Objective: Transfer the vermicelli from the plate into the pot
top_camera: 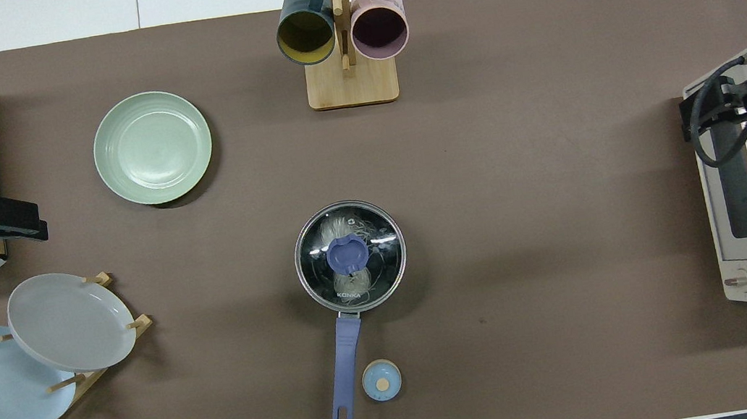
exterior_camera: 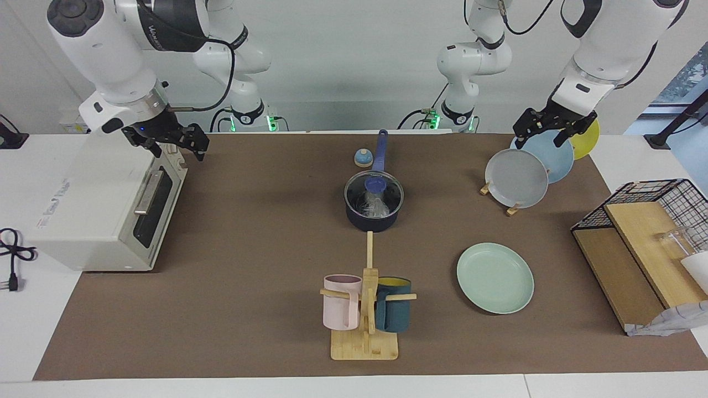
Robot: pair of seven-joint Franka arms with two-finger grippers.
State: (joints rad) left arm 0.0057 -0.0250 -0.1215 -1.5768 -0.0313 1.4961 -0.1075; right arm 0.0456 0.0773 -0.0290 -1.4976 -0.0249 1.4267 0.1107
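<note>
The dark navy pot stands mid-table with its long blue handle toward the robots. A glass lid with a blue knob sits on it. Whitish vermicelli shows through the lid, inside the pot; it also shows in the facing view. The mint-green plate lies empty, farther from the robots, toward the left arm's end. My left gripper hangs open and empty near the plate rack. My right gripper hangs open and empty over the toaster oven.
A wooden rack holds a grey plate, a light blue plate and a yellow plate. A mug tree carries a pink mug and a teal mug. A toaster oven, a small blue round object and a wire-and-wood shelf are also here.
</note>
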